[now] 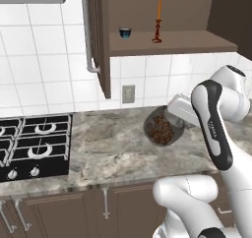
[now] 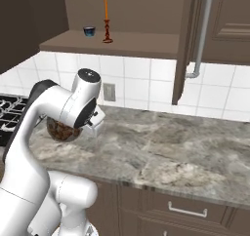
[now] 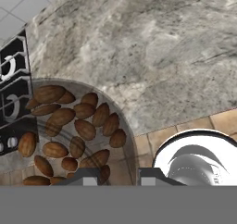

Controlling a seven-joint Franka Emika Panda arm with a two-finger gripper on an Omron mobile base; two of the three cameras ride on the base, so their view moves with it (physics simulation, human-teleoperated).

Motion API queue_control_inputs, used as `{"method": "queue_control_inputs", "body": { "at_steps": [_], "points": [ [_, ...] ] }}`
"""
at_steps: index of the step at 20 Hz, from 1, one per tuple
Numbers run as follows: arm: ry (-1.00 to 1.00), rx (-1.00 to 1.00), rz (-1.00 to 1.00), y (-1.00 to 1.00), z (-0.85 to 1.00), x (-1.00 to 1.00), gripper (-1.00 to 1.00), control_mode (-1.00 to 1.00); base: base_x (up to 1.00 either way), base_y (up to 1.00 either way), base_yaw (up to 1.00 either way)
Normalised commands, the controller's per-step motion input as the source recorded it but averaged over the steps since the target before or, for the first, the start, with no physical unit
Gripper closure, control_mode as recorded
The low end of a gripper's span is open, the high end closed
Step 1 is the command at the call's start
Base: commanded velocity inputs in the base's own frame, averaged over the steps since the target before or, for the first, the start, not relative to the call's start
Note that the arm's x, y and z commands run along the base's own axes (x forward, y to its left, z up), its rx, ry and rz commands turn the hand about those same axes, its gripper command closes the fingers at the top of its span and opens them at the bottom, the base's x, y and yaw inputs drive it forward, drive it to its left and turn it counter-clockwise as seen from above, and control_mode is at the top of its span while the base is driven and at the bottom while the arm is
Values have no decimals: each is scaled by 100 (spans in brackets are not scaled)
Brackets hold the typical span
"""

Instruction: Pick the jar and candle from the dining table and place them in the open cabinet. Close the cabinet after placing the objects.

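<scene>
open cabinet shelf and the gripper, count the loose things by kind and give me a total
candle on the cabinet shelf: 1
small dark blue cup on the same shelf: 1
jar of brown lumps, held in the gripper above the marble counter: 1
total: 3

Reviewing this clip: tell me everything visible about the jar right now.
The jar is round clear glass filled with brown, almond-like lumps. It sits at the gripper, whose fingers stand apart with its rim between them, above the marble counter beside the black hob. It looks tilted, its mouth facing the left base camera. It is not yet in the cabinet.
</scene>
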Motion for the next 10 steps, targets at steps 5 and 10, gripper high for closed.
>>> {"method": "queue_control_inputs", "body": {
  "at_steps": [5, 10],
  "points": [
    [0, 0, 0, 0, 0, 0, 100, 100, 37, -28, 1],
    [0, 0, 0, 0, 0, 0, 100, 100, 35, -31, 0]
  ]
}}
